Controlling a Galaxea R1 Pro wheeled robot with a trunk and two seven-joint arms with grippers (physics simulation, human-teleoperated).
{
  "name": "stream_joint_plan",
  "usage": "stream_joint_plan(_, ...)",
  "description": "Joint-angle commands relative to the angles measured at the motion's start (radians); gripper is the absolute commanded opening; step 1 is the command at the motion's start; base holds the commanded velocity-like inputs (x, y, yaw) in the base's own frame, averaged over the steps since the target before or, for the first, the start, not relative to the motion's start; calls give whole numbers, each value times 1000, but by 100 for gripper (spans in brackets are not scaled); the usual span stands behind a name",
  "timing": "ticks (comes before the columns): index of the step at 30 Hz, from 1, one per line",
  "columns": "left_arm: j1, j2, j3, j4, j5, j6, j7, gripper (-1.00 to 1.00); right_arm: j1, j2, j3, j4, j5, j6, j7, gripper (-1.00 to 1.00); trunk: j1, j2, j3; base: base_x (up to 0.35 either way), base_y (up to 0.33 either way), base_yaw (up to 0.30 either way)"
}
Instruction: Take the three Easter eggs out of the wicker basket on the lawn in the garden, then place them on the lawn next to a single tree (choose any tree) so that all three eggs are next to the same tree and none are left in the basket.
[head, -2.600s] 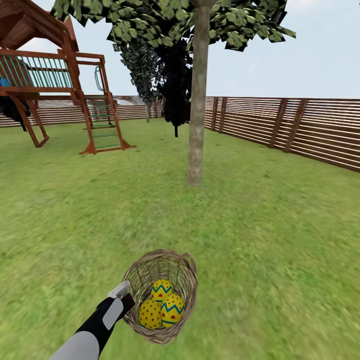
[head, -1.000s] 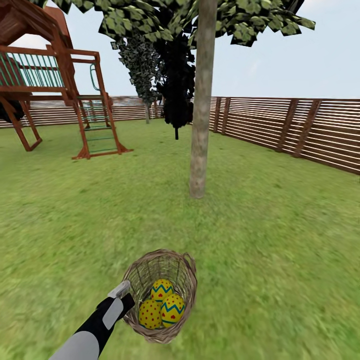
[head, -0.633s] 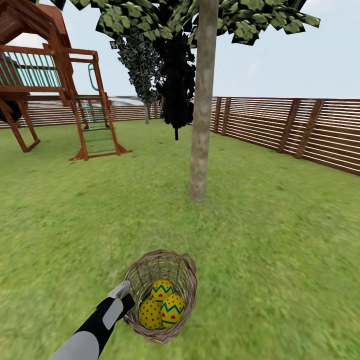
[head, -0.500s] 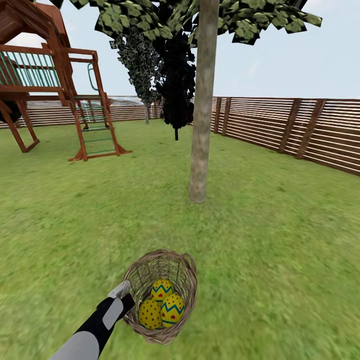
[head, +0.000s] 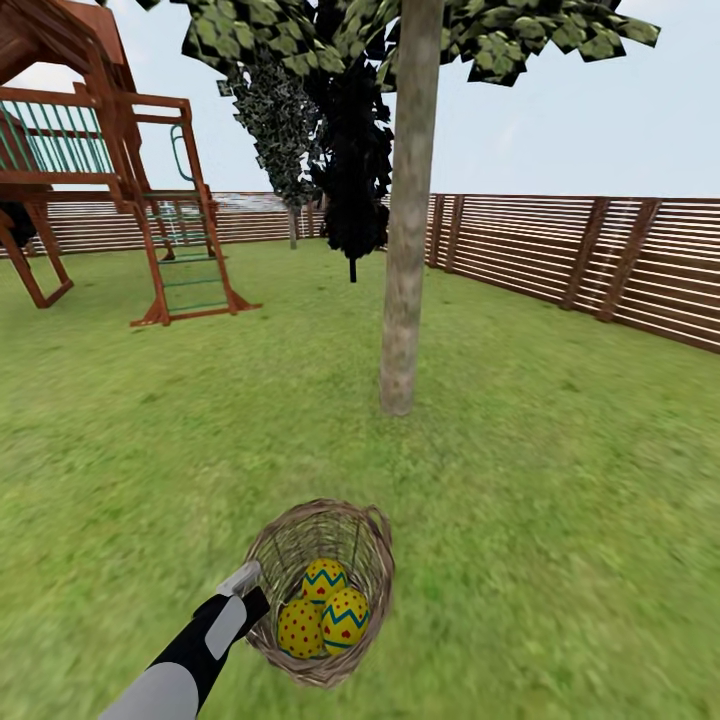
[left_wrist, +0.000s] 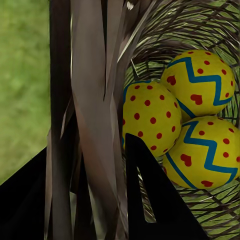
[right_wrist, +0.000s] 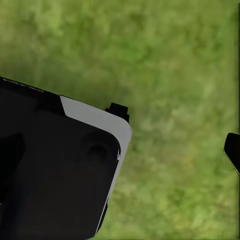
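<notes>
Wicker basket (head: 320, 590), three Easter eggs (head: 322, 612) inside, hangs from the left gripper (head: 243, 583), apparently clamped on its rim. Straight ahead across the lawn (head: 560, 480) stands the tree (head: 402, 300). I cannot tell the right gripper's (right_wrist: 175, 135) opening.

Left arm (head: 190, 655) grey then black, white panel, pale end effector (head: 240, 577) (fingers dark)
</notes>
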Motion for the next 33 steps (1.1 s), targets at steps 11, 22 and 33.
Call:
stream_joint_plan(11,-1,-1,1,-3,13,3,6,-100,-2,2,-9,4,6,-5,1,100,1,-2,-2,342,0,0)
stream_joint_plan(22,-1,-1,1,-3,13,3,6,-100,-2,0,-9,4,-1,-5,1,100,1,-2,-2,342,0,0)
stream_joint_plan(33,-1,-1,1,-3,13,3,6,-100,-2,0,-9,2,1,-5,1,100,1,-2,-2,342,0,-83)
